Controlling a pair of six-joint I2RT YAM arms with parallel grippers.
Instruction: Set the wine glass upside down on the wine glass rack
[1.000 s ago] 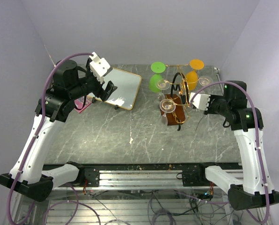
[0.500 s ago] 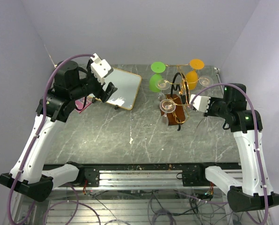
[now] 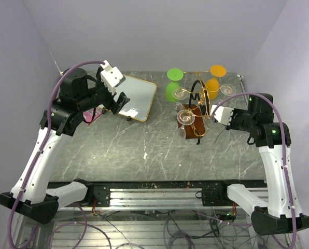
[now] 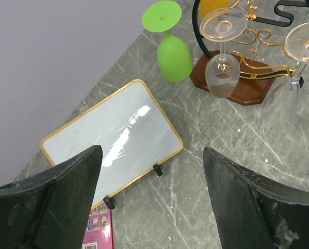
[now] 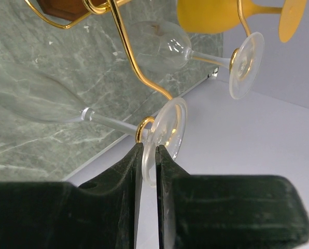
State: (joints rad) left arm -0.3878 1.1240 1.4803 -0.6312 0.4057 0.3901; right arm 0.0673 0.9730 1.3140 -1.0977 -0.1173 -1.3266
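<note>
The wine glass (image 5: 51, 101) hangs upside down from a gold curl on the right side of the wine glass rack (image 3: 195, 124), stem through the loop. The right gripper (image 5: 149, 148) is right at it, jaws looking pinched on the rim of its foot. A green glass (image 4: 173, 54) and an orange glass (image 5: 211, 21) sit upside down at the rack's far side. The left gripper (image 4: 150, 155) hovers well left of the rack, over the white framed board (image 4: 113, 140), jaws spread wide, holding nothing.
</note>
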